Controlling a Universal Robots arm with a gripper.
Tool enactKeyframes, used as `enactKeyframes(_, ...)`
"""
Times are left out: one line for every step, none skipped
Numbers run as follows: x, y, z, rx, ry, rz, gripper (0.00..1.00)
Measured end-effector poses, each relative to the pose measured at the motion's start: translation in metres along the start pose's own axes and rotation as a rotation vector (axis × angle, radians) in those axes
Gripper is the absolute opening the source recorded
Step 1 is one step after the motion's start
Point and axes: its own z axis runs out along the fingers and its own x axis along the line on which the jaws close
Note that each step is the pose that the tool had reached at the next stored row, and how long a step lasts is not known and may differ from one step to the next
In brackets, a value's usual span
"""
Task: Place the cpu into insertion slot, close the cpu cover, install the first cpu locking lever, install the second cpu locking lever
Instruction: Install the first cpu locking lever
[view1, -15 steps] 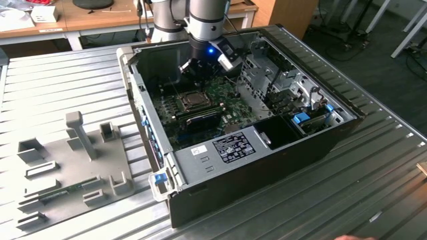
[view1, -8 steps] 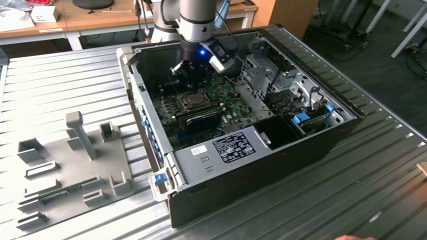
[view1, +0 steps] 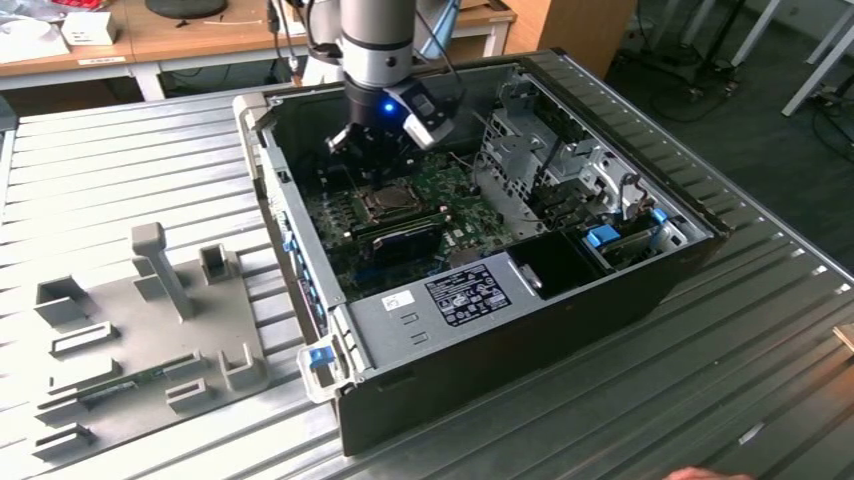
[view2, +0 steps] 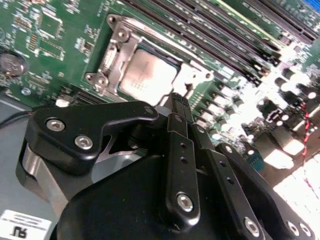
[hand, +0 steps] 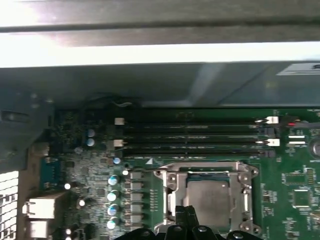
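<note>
Closest to the lens in the second wrist view is the tool (view2: 181, 102). Its black fingers are clenched together with nothing between them, and the tip is poised just beside the edge of the socket (view2: 95, 79). Whether it touches, I cannot tell.

At the exterior view's left, a grey fixture plate (view1: 134, 330) lies on the ribbed metal bench (view1: 120, 150), well apart from the work. Next comes the open computer case (view1: 441, 350), with the arm reaching down into it over the green board (view1: 461, 195). Towards the exterior view's right, inside the case, stands a metal drive cage (view1: 561, 170).

The chip (view2: 147, 75) sits flat in the socket, its silvery top showing through the window of the cover (view2: 122, 50), which appears to lie down over it. The long black memory slots (hand: 195, 135) run alongside the socket, near it but apart.

The first two steps therefore look done, and the work in hand is most likely a locking lever. How the levers themselves stand I cannot make out. With its tip closed, the tool probably serves as a pusher rather than a grasper. A lever move would call for a steady press, sideways and down under the catch, without slipping onto the board's small parts or leaning on the cover.
</note>
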Motion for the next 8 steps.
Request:
enactKeyframes(0.0018, 0.0000, -0.0001, 0.0000, -0.0001, 0.000, 0.11)
enactKeyframes(0.0033, -0.0001, -0.0001, 0.0000, -0.0002, 0.000, 0.11)
enactKeyframes(0.0050, -0.0001, -0.0002, 0.0001, -0.0003, 0.000, 0.11)
enactKeyframes(0.0070, -0.0001, -0.0002, 0.0000, -0.0006, 0.000, 0.11)
enactKeyframes(0.0090, -0.0002, -0.0002, 0.0000, -0.0009, 0.000, 0.11)
enactKeyframes(0.0110, -0.0002, -0.0003, 0.0000, -0.0011, 0.000, 0.11)
enactKeyframes(0.0131, -0.0002, -0.0004, 0.0000, -0.0013, 0.000, 0.11)
enactKeyframes(0.0152, -0.0003, -0.0004, 0.0001, -0.0016, 0.000, 0.11)
